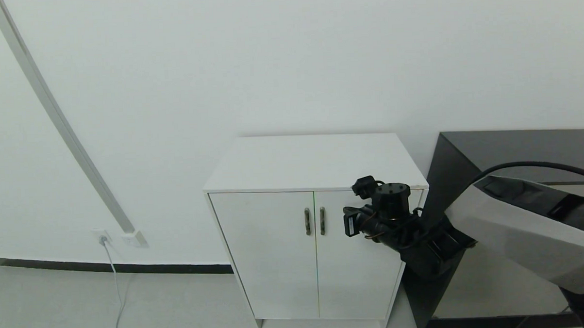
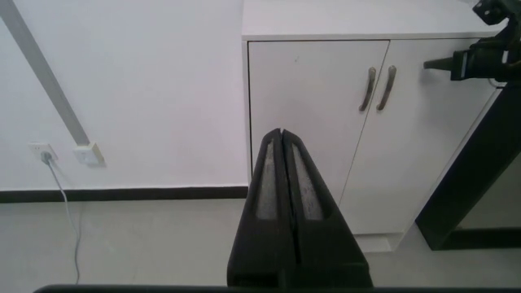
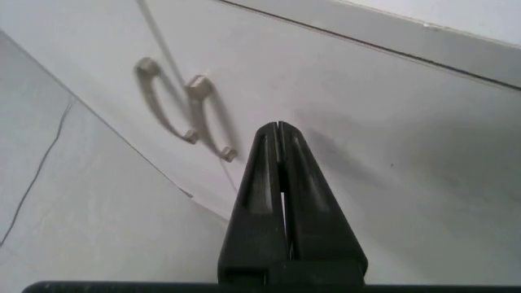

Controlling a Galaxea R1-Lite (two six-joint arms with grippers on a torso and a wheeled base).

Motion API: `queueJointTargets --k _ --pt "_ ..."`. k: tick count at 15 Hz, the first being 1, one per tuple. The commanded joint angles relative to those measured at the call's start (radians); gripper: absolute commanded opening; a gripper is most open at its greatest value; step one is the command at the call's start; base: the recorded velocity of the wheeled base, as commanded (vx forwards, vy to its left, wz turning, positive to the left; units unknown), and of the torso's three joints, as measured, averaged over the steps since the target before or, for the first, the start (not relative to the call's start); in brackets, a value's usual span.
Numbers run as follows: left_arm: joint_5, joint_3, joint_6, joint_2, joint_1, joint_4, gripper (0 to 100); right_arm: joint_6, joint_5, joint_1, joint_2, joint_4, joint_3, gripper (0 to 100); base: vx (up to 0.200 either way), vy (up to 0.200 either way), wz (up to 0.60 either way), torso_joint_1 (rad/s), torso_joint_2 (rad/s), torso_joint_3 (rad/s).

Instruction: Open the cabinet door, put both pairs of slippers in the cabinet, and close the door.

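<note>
Right pincer pressed closed near right door handle.
Unopened, it may bump or slide off; left pincer also closed.

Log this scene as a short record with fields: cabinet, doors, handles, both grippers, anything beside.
Cabinet: white boxy two-door cabinet against the wall
Doors: both flat white doors shut
Handles: two grey metal bar handles, upright, flanking the middle seam
Right gripper: shut, empty, in front of the right-hand door, near the handles, not touching them
Left gripper: shut, empty, farther back, pointed toward the cabinet
Beside: glossy black unit right of the cabinet
</note>
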Motion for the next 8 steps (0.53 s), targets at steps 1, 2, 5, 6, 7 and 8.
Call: queueJointTargets --k 1,2,5,6,7,8 --pt "0.000 0.000 -0.001 0.000 0.000 0.000 0 -0.001 -0.001 0.012 -0.120 -0.058 0.142 0 0.000 0.000 0.00 0.000 0.00 0.000" --pt "0.000 0.000 -0.001 0.000 0.000 0.000 0 -0.001 -0.003 0.008 -0.165 -0.072 0.197 0 0.000 0.000 0.00 0.000 0.00 0.000" --pt "0.000 0.000 -0.001 0.000 0.000 0.000 0 0.000 -0.006 -0.019 -0.271 -0.132 0.352 0 0.000 0.000 0.00 0.000 0.00 0.000" --pt "0.000 0.000 -0.001 0.000 0.000 0.000 0 -0.001 -0.012 -0.039 -0.295 -0.158 0.401 0 0.000 0.000 0.00 0.000 0.00 0.000" --pt "0.000 0.000 -0.001 0.000 0.000 0.000 0 -0.003 -0.026 -0.064 -0.315 -0.171 0.436 0 0.000 0.000 0.00 0.000 0.00 0.000" --pt "0.000 0.000 -0.001 0.000 0.000 0.000 0 -0.003 -0.045 -0.087 -0.335 -0.181 0.462 0 0.000 0.000 0.00 0.000 0.00 0.000"
